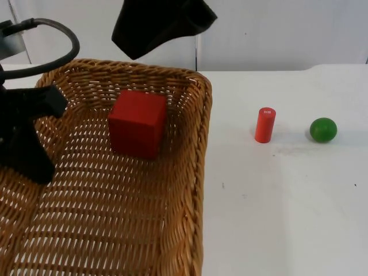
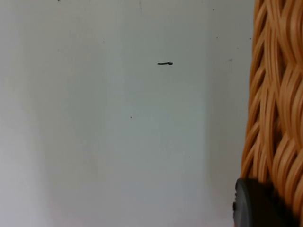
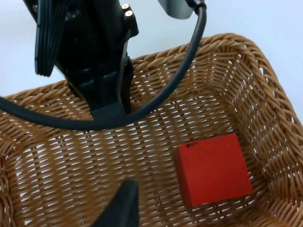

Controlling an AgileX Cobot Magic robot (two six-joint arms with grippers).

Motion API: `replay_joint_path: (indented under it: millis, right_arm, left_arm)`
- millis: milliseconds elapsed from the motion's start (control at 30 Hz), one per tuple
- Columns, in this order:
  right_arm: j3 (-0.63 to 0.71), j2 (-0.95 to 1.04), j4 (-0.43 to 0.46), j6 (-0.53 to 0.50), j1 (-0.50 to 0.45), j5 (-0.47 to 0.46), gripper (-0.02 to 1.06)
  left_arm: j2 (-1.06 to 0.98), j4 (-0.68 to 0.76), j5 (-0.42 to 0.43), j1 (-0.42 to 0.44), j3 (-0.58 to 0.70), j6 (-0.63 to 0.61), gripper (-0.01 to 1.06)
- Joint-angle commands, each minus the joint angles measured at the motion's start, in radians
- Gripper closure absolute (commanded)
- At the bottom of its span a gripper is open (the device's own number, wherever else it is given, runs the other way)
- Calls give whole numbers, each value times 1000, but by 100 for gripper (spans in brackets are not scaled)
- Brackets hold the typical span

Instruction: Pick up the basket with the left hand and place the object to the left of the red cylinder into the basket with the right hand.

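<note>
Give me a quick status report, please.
Left gripper shut on wicker basket rim. Right gripper above basket, fingers unclear. Red cube in basket. Nothing in the way.

Counting the things on the white table

There is one woven basket (image 1: 195,172), and one red block (image 1: 138,122) sits inside it. Out on the one table (image 1: 287,201) stands one red cylinder (image 1: 265,125). There is one green ball (image 1: 323,130), just at 3 o'clock from the cylinder. That makes two red things, one green thing and one brown basket.
</note>
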Motion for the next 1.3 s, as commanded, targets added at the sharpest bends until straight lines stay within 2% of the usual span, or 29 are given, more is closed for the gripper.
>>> replay_joint_path:
  millis: [0, 167, 400, 667, 867, 1000, 1133, 1267]
  right_arm:
    - [0, -10, 0, 0, -2, -26, -1]
    - [0, -10, 0, -2, -2, -41, -1]
    - [0, -21, 0, -7, -2, -39, -1]
    - [0, -116, 0, -12, -2, -16, -1]
    - [2, -162, -2, -16, -2, 39, -1]
    - [2, -175, -4, -19, -2, 42, -1]
    - [16, -193, -6, -19, -2, 36, -1]
    - [62, -229, -22, -15, -2, 22, -1]
  left_arm:
    - [-12, -35, -26, -3, -6, 26, 105]
    - [-7, -35, -71, -3, -6, 38, 105]
    - [64, -43, -93, -3, -6, 86, 105]
    - [160, -43, -183, -3, -12, 116, 105]
    - [248, -43, -184, -3, -80, 158, 105]
    - [299, -43, -186, -1, -115, 175, 105]
    - [352, -85, -188, 32, -141, 217, 105]
    - [418, -177, -179, 115, -168, 308, 105]
